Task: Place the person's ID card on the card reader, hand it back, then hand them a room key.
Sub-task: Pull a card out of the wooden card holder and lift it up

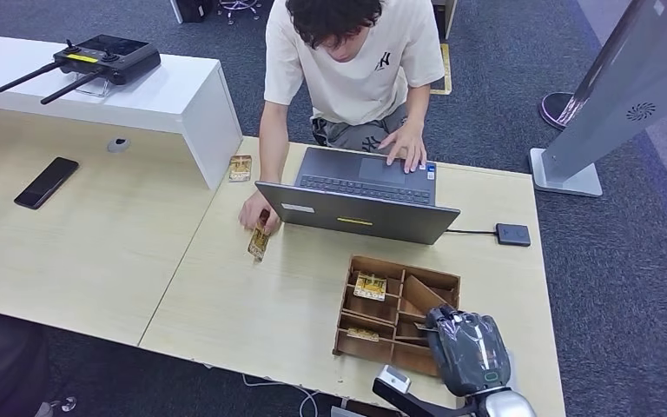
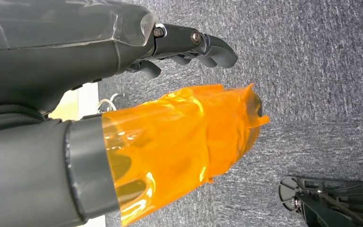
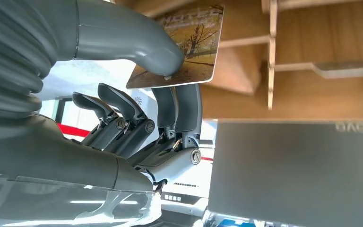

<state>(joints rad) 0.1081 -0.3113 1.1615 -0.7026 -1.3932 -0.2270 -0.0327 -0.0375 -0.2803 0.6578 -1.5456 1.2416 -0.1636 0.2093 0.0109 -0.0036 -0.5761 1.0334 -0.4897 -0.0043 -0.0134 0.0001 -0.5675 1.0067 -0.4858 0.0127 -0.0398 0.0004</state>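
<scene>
The desk is pale matt wood-grain laminate. The organiser tray is bare brown wood. The room key card looks like glossy printed plastic. The right hand has smooth grey plastic fingers; the left hand wears shiny orange film. The floor is rough grey carpet.

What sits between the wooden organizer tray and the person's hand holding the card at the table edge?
In the head view, bare tabletop lies between the wooden organizer tray and the person's hand holding the card; the open laptop stands just beyond that stretch.
</scene>
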